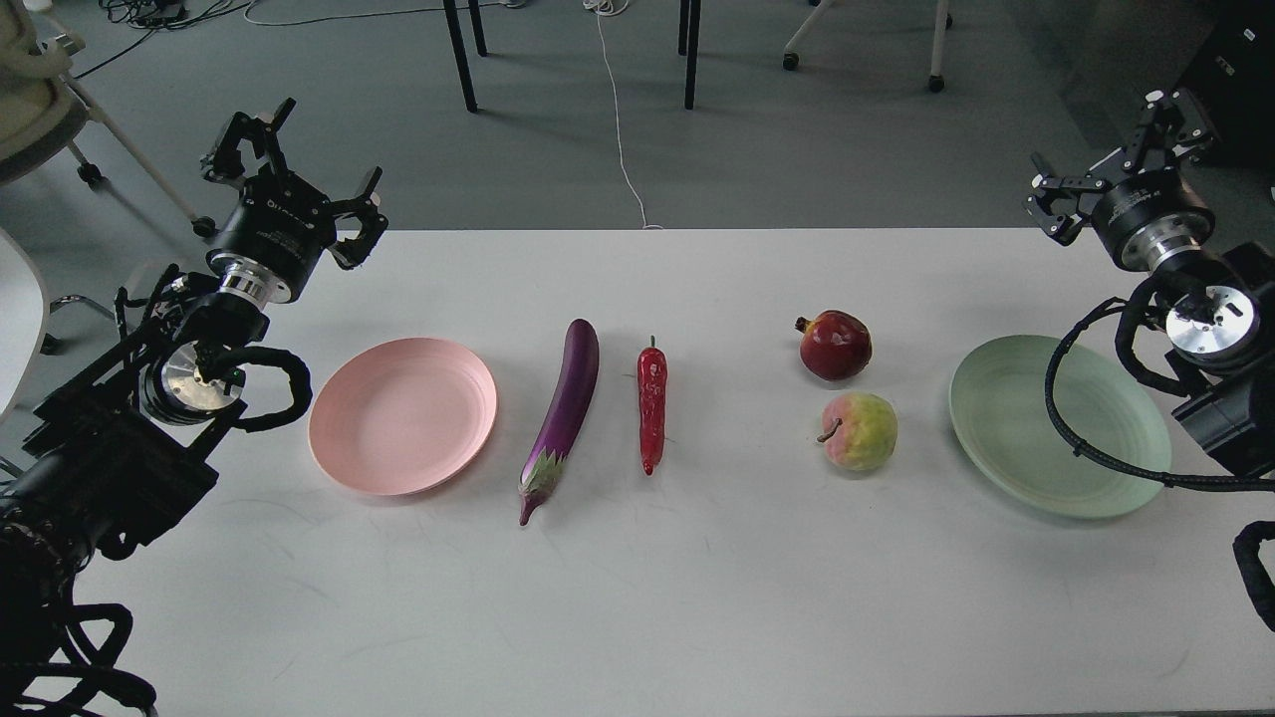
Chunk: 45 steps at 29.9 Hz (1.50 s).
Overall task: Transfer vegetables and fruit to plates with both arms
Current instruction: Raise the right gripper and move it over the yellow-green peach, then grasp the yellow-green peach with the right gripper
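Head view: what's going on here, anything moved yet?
Nothing is held. Both grippers, left and right, hang open at the table's far corners. The eggplant, chili, pomegranate and apple lie on the table between the empty pink plate and green plate.

Even, soft overhead light on my feed, white worktop (697,578) bright without glare, faint short shadows beside eggplant (565,408) and pomegranate (835,345), small highlights on their glossy skins, focus sharp throughout, my dark arms losing detail at both edges.
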Available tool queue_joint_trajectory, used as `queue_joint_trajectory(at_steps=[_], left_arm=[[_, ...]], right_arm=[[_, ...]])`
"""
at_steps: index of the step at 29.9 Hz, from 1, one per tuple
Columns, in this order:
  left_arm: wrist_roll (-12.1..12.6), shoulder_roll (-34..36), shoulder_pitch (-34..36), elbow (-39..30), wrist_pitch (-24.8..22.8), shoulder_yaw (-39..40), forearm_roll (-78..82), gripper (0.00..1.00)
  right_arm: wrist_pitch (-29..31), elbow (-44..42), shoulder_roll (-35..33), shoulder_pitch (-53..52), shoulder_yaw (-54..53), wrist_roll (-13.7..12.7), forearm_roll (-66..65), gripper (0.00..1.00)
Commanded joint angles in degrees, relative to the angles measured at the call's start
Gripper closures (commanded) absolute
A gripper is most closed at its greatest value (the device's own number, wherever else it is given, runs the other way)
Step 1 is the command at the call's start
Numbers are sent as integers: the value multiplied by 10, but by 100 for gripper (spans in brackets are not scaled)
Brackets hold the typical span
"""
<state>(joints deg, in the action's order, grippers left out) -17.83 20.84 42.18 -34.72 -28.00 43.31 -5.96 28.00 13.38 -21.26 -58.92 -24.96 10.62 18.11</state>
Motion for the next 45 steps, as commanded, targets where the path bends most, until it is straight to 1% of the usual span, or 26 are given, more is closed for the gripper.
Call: queue_joint_trajectory(at_steps=[1, 6, 8, 11, 15, 18, 20, 22, 25, 28, 35, 39, 45], left_arm=[[1, 10, 0, 0, 0, 2, -3, 1], [3, 24, 3, -3, 0, 1, 0, 1], [2, 29, 3, -3, 0, 2, 0, 1], [0, 34, 3, -3, 0, 2, -1, 1], [-1, 43, 3, -3, 0, 3, -2, 1], [-2, 53, 2, -3, 0, 4, -3, 1], [-2, 58, 2, -3, 0, 4, -3, 1], [-2, 64, 2, -3, 0, 4, -3, 1], [-2, 70, 2, -3, 0, 5, -3, 1], [-2, 76, 4, -3, 0, 5, -4, 1], [-3, 79, 4, -3, 0, 5, -4, 1], [-3, 80, 4, -3, 0, 5, -4, 1], [-3, 80, 3, -3, 0, 5, -4, 1]], right_arm=[[0, 2, -5, -85, 105, 0, -41, 0], [0, 11, 11, -188, 248, 0, -136, 2], [0, 31, 28, -220, 291, 0, -191, 2], [0, 70, 32, -261, 337, 0, -272, 2], [0, 170, 29, -299, 359, 0, -393, 2], [0, 256, 26, -320, 393, 2, -512, 2], [0, 278, 28, -330, 434, 4, -568, 2], [0, 293, 28, -336, 473, 7, -599, 2], [0, 349, 26, -338, 518, 8, -621, 2], [0, 393, 24, -339, 561, 8, -672, 2], [0, 411, 39, -326, 611, 8, -726, 2], [0, 409, 47, -296, 635, 8, -754, 4], [0, 404, 39, -254, 651, 8, -759, 5]])
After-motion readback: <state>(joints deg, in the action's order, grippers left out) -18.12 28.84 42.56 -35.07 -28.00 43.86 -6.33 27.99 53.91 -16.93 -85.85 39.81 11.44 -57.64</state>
